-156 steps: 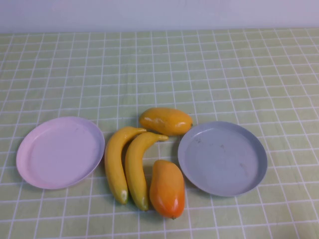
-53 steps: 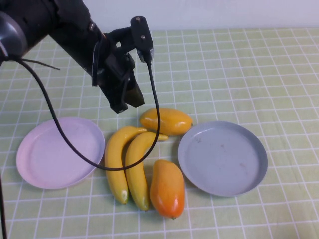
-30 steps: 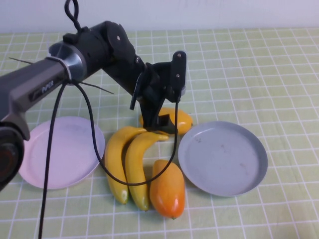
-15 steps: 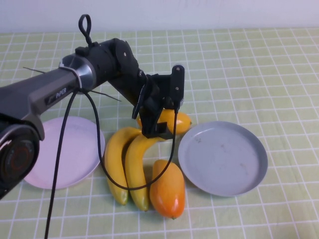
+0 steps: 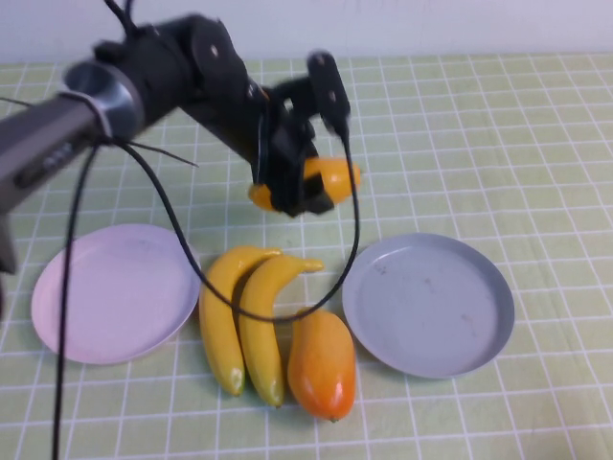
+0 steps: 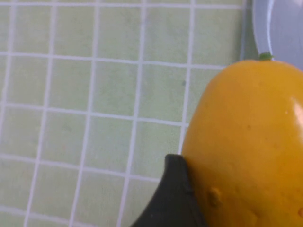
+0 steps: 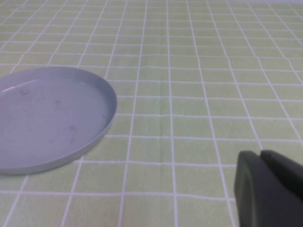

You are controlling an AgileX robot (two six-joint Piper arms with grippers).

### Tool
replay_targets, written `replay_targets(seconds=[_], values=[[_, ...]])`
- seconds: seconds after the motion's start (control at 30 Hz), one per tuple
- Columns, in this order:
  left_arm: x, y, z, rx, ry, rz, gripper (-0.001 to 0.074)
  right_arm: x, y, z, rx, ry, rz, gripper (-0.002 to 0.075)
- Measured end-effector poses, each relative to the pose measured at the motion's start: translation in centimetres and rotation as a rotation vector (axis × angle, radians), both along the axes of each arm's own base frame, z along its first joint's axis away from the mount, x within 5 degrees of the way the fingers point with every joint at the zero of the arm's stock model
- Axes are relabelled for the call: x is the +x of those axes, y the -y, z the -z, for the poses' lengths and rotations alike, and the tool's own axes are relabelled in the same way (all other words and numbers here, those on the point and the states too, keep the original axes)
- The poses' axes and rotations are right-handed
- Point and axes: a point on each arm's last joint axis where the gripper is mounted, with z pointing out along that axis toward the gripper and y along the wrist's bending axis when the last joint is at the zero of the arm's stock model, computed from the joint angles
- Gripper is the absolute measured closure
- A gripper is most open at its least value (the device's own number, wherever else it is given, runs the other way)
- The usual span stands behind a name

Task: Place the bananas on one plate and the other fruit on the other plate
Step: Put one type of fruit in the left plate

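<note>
My left gripper [image 5: 292,187] is shut on a yellow-orange mango [image 5: 330,178] and holds it in the air above the table, behind the bananas. That mango is at the lower right of the left wrist view [image 6: 246,146]. Two yellow bananas [image 5: 239,321] lie side by side between the plates. A redder orange mango [image 5: 321,362] lies next to them. The pale pink plate [image 5: 67,326] is at the left and the grey-blue plate [image 5: 426,305] at the right; both are empty. My right gripper [image 7: 262,189] is out of the high view; its fingers are together, near the grey-blue plate [image 7: 47,118].
A green checked cloth [image 5: 498,144] covers the table. The left arm's cable [image 5: 192,278] hangs down over the bananas. A pale wall runs along the far edge.
My left gripper came down on the yellow-orange mango, shut on it and has lifted it up and back off the cloth. The bananas, the redder mango and both plates have not moved.
</note>
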Motion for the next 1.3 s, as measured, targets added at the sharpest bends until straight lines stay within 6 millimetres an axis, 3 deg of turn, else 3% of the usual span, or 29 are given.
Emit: replay_targets(seconds=[0.2,0.5,0.6,0.9,1.07,1.3], values=[[-2.9,-2.8,-6.6,-0.034,-0.086,-0.378,0.0216,0.0,0.0,0.0,0.0,0.0,0.0,0.0743],[-6.1,-7.3,-10.4,-0.002,-0.196,-0.752,0.0216,0.0,0.0,0.0,0.0,0.0,0.0,0.0743],[-7.6,-9.3,-9.6,0.02,-0.238,-0.827,0.0216,0.0,0.0,0.0,0.0,0.0,0.0,0.0743],[-11.1,-14.5,-2.9,-0.007,-0.277,-1.021,0.0216,0.0,0.0,0.0,0.0,0.0,0.0,0.0743],[-11.2,-15.5,-1.5,-0.011,-0.297,-1.077,0.0216,0.0,0.0,0.0,0.0,0.0,0.0,0.0743],[-9.5,-16.4,-0.1,-0.047,-0.294,-1.152,0.0216,0.0,0.0,0.0,0.0,0.0,0.0,0.0743]])
